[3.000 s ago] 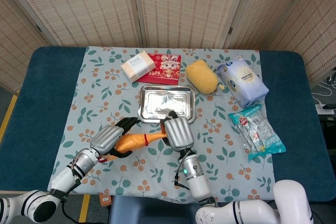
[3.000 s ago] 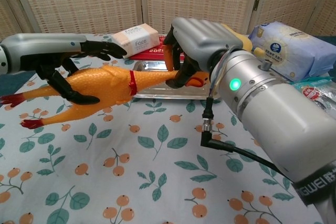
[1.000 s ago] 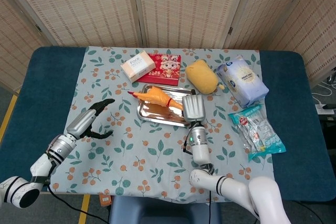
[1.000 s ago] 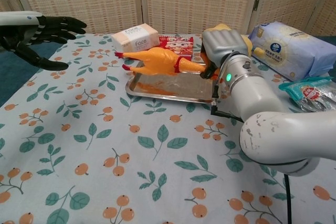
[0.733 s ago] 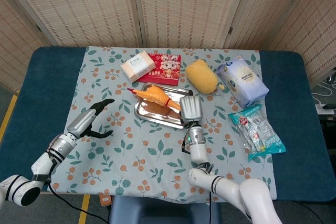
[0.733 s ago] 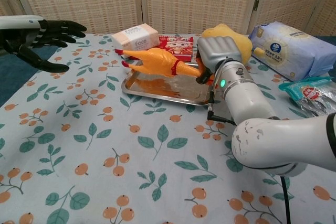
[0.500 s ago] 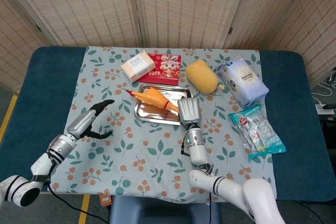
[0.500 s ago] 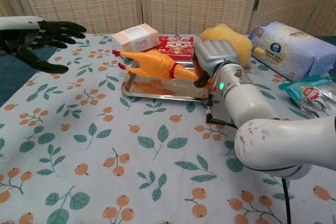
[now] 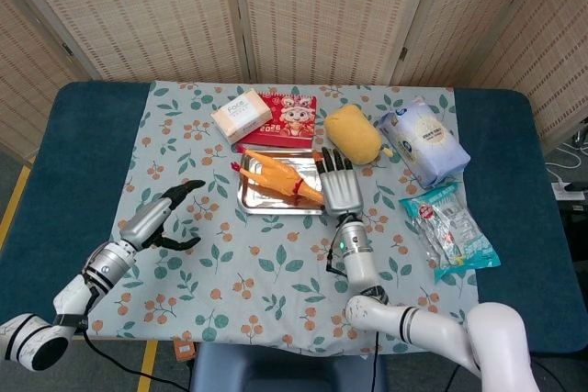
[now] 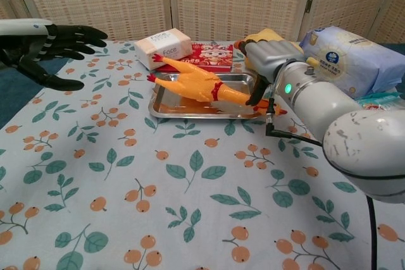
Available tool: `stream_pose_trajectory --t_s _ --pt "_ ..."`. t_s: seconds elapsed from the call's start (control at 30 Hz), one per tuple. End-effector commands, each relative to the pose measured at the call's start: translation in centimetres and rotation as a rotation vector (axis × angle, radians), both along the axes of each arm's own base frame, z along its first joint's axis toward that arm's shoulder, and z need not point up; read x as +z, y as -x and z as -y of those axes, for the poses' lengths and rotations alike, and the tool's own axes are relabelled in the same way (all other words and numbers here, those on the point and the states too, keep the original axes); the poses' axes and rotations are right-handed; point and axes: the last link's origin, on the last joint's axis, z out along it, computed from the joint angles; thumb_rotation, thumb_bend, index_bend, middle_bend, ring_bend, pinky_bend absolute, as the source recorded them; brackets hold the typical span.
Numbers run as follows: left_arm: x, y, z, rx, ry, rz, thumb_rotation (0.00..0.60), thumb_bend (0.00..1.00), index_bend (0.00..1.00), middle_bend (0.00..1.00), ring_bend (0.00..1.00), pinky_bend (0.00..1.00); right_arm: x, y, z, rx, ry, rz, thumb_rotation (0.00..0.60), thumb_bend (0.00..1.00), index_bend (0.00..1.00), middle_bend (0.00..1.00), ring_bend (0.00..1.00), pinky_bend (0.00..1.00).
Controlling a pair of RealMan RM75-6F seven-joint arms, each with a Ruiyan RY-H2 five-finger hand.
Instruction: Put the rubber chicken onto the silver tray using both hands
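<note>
The orange rubber chicken (image 9: pixel 276 177) (image 10: pixel 197 85) lies slantwise in the silver tray (image 9: pixel 255 205) (image 10: pixel 158 104), feet to the back left, head poking over the tray's right rim. My right hand (image 9: pixel 340 183) (image 10: pixel 271 55) sits at the tray's right end with its fingers spread and straight. Its thumb hangs close by the chicken's neck, and I see no grip on it. My left hand (image 9: pixel 170 214) (image 10: pixel 52 41) hovers open well to the left of the tray, holding nothing.
Behind the tray are a "Face" tissue box (image 9: pixel 241 115), a red card (image 9: pixel 287 118) and a yellow plush (image 9: pixel 353 133). A blue wipes pack (image 9: pixel 424 140) and a snack bag (image 9: pixel 448 227) lie to the right. Floral cloth covers the table.
The right hand has opened its fingers and released the chicken's neck. The chicken has settled lower into the tray. The left hand has moved aside and slightly up.
</note>
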Motion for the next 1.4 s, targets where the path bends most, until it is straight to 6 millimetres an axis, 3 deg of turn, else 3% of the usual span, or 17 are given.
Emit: stream_pose_trajectory --t_s 0.03,0.3,0.4,0.5,0.6,0.73,0.87,1.07,1.17,1.27,1.4 --pt "0.1 -0.3 0.3 -0.007 -0.004 0.002 0.600 0.27 0.00 0.00 0.00 0.00 1.2 0.2 -0.1 0.005 0.022 0.021 0.600 0.09 0.00 0.00 0.00 0.17" --pt "1.2 -0.9 1.5 -0.026 -0.027 -0.005 0.600 0.27 0.00 0.00 0.00 0.00 5.1 0.7 -1.6 0.025 -0.020 0.108 0.600 0.05 0.00 0.00 0.00 0.10" --pt "2.1 -0.4 2.5 -0.044 -0.031 -0.047 0.600 0.27 0.00 0.00 0.00 0.00 7.3 0.8 -3.4 0.045 -0.046 0.198 0.600 0.04 0.00 0.00 0.00 0.06" --pt "3.9 1.6 4.3 -0.074 -0.049 -0.204 0.600 0.28 0.00 0.00 0.00 0.00 10.0 1.9 -6.3 0.090 -0.026 0.227 0.600 0.04 0.00 0.00 0.00 0.04" --pt "6.0 4.3 6.6 -0.062 -0.167 -0.366 0.600 0.29 0.00 0.00 0.00 0.00 13.0 4.5 -10.1 0.110 0.012 0.183 0.600 0.04 0.00 0.00 0.00 0.01" --pt "7.8 7.9 10.1 -0.019 -0.462 -0.539 0.600 0.30 0.00 0.00 0.00 0.00 16.8 8.8 -15.1 0.059 0.053 0.062 0.600 0.04 0.00 0.00 0.00 0.00" --pt "8.8 10.8 14.0 0.019 -0.647 -0.564 0.600 0.31 0.00 0.00 0.00 0.00 19.6 12.5 -20.0 -0.015 0.099 0.053 0.600 0.04 0.00 0.00 0.00 0.00" --pt "9.8 14.1 18.4 0.092 -0.775 -0.519 0.600 0.31 0.00 0.00 0.00 0.00 22.1 17.1 -25.9 -0.077 0.190 0.039 0.600 0.04 0.00 0.00 0.00 0.00" --pt "9.2 15.0 19.7 0.079 -0.717 -0.518 0.600 0.32 0.00 0.00 0.00 0.00 22.8 19.2 -27.5 -0.101 0.230 0.042 0.600 0.04 0.00 0.00 0.00 0.00" --pt "8.8 14.7 20.1 0.069 -0.652 -0.532 0.600 0.32 0.00 0.00 0.00 0.00 23.1 20.8 -27.8 -0.119 0.228 0.020 0.600 0.04 0.00 0.00 0.00 0.00" --pt "8.2 14.7 20.2 0.123 -0.561 -0.595 0.600 0.32 0.00 0.00 0.00 0.00 23.8 20.7 -27.7 -0.107 0.251 0.055 0.600 0.04 0.00 0.00 0.00 0.00"
